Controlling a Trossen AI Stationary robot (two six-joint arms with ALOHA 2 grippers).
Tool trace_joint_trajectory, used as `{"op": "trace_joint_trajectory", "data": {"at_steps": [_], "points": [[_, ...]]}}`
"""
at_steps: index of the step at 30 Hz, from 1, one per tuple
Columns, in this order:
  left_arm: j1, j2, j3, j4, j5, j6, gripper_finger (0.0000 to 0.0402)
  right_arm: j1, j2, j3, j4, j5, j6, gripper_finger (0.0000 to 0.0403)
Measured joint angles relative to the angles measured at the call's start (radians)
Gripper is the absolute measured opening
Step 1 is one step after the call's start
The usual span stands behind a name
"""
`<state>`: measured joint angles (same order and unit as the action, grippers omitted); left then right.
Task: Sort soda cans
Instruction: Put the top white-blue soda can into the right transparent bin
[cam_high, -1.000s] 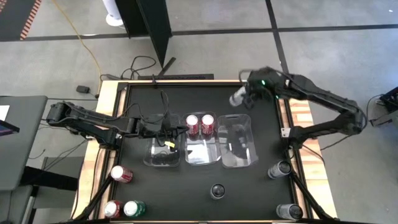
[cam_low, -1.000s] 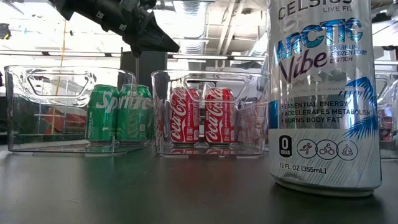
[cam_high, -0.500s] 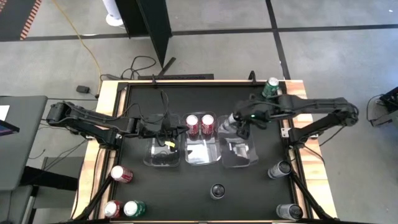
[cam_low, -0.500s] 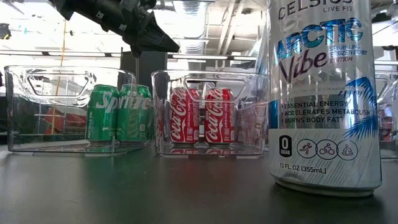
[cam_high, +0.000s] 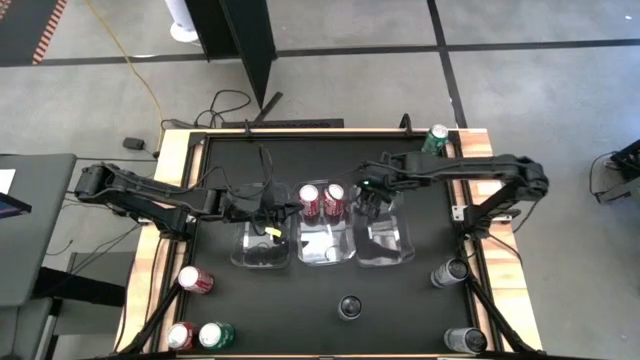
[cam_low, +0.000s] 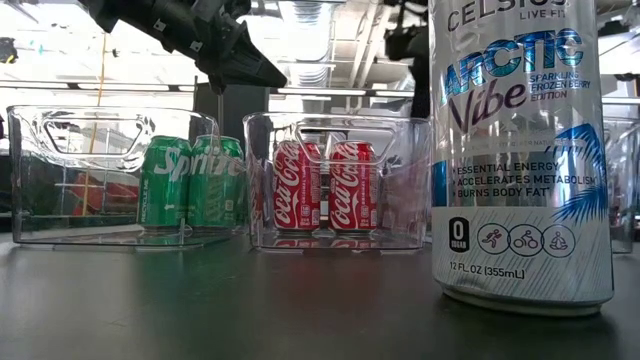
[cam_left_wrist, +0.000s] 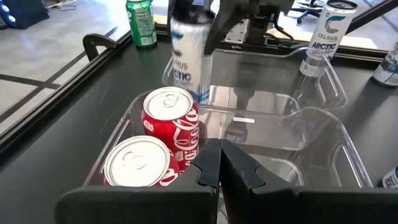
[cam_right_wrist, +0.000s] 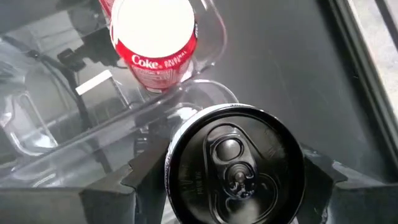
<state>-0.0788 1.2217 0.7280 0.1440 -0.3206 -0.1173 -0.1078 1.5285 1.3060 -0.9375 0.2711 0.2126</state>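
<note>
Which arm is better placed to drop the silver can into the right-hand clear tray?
The right arm. Its gripper already holds the silver-grey metal drink can, jaws on both sides, at the far end of the right-hand clear plastic tray. The left gripper, jaws shut, hangs empty over the two left trays.

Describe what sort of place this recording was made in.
Probably a robotics lab or workshop, not a home: a black-topped table with a wooden rim stands on a grey concrete floor with loose black cables, and exposed ceiling ducts and strip lights show behind the clear plastic trays.
</note>
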Motion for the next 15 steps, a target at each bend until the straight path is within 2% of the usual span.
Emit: {"op": "trace_joint_trajectory", "data": {"at_steps": [8,15], "points": [[0.0,0.0,0.0,0.001,0.0,0.0,0.0,-0.006,0.075,0.008,0.046,-0.011,-0.002,0.0264],[0.0,0.0,0.0,0.001,0.0,0.0,0.0,-0.003,0.081,0.009,0.057,-0.013,0.003,0.0277]]}}
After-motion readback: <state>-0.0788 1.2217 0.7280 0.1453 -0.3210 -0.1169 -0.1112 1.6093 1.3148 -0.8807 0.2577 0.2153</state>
